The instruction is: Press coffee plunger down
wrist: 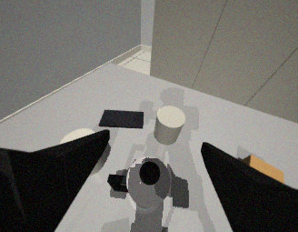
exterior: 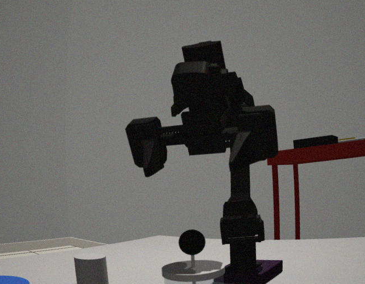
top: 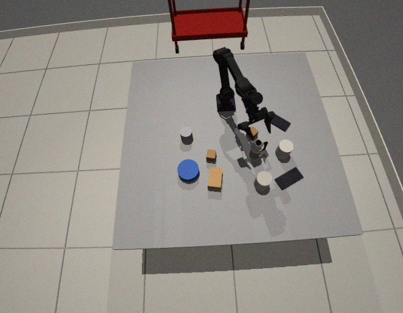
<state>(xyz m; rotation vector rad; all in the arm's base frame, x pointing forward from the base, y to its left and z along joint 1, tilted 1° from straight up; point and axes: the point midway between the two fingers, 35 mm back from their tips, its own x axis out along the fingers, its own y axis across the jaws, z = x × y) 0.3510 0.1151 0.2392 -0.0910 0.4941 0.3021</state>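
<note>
My gripper hangs spread wide and empty above the coffee press, both fingers well apart from the black knob of its plunger. From the side, the knob sits on a short stem just above the grey lid, with open air between it and my fingertips. Through the wrist camera, I look straight down on the knob and lid, framed between my two dark fingers at either edge of the view.

The press stands upright on the grey table, just in front of my arm's base. A white cylinder stands to one side of it, another near it toward the front edge, and a flat black slab lies beside that one. A tan block lies close behind the press. Farther off are a blue disc, two more tan blocks and a grey cylinder. A red cart stands behind the table.
</note>
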